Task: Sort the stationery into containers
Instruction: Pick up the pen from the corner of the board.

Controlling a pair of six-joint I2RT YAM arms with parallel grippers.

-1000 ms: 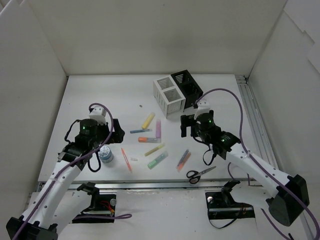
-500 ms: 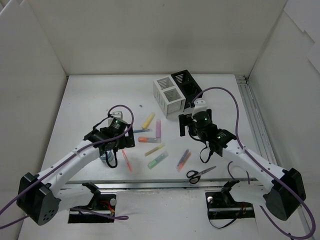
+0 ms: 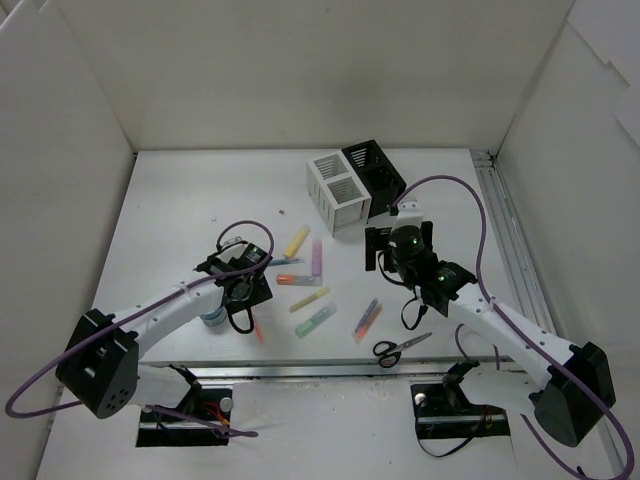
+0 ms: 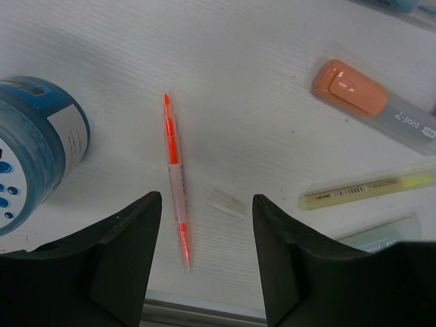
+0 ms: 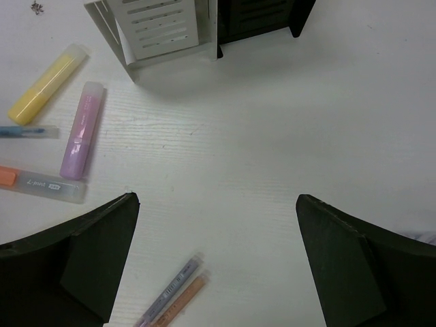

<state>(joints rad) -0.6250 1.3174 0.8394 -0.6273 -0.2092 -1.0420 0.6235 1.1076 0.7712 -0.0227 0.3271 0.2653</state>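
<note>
A thin red pencil (image 4: 174, 170) lies flat on the table between the fingers of my left gripper (image 4: 206, 201), nearer the left one. The jaws stand partly open and touch nothing. From above, the left gripper (image 3: 252, 303) hovers low over the pencil (image 3: 257, 328), beside the blue-dotted jar (image 3: 212, 315). My right gripper (image 3: 385, 262) is wide open and empty above bare table in front of the white container (image 3: 335, 185) and the black container (image 3: 375, 168). Yellow (image 3: 296, 241), purple (image 3: 317, 258), orange (image 3: 293, 280) and green (image 3: 315, 321) markers lie mid-table.
Scissors (image 3: 400, 347) lie near the front edge, with two thin pens (image 3: 367, 319) just behind them. A small clear cap (image 4: 226, 203) lies by the pencil. The jar (image 4: 34, 150) stands close on the left gripper's left. White walls enclose the table.
My left arm swung right from above the jar and came down over the red pencil, its jaws narrowing. The right arm barely shifted and stayed wide open.
</note>
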